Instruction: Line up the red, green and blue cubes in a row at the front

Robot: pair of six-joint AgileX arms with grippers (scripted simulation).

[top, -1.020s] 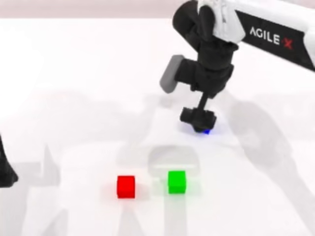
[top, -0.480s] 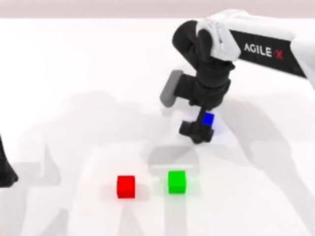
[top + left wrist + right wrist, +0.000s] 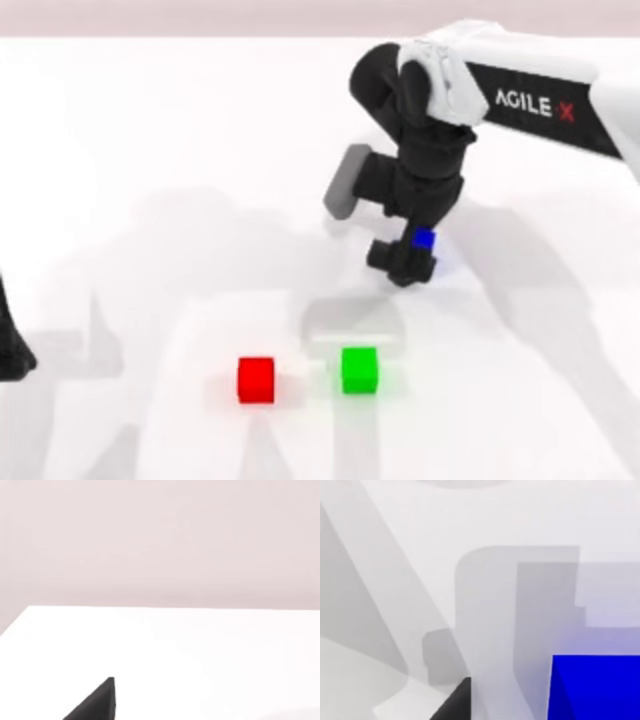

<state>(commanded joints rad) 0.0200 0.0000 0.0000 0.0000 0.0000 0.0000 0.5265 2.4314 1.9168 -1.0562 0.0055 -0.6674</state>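
Right of centre on the smooth white worktop (image 3: 150,200), my right gripper (image 3: 403,262) hangs from its glossy black wrist with the blue cube (image 3: 424,238) beside its fingers, standing on the surface. From above, only a small deep-blue facet shows beside the dark finger block. In the right wrist view the same cube (image 3: 595,687) fills one corner as a flat, sharp-edged solid of saturated blue, with a matte black fingertip (image 3: 455,705) beside it and soft grey shadows on the surface beneath.

Toward the front, the red cube (image 3: 256,380) and the green cube (image 3: 359,370) sit side by side, apart from each other, both plain, crisp-edged and uniformly coloured. The green one lies almost straight in front of the blue one.

My left arm (image 3: 12,345) is parked at the far left edge; I cannot tell how its gripper stands.
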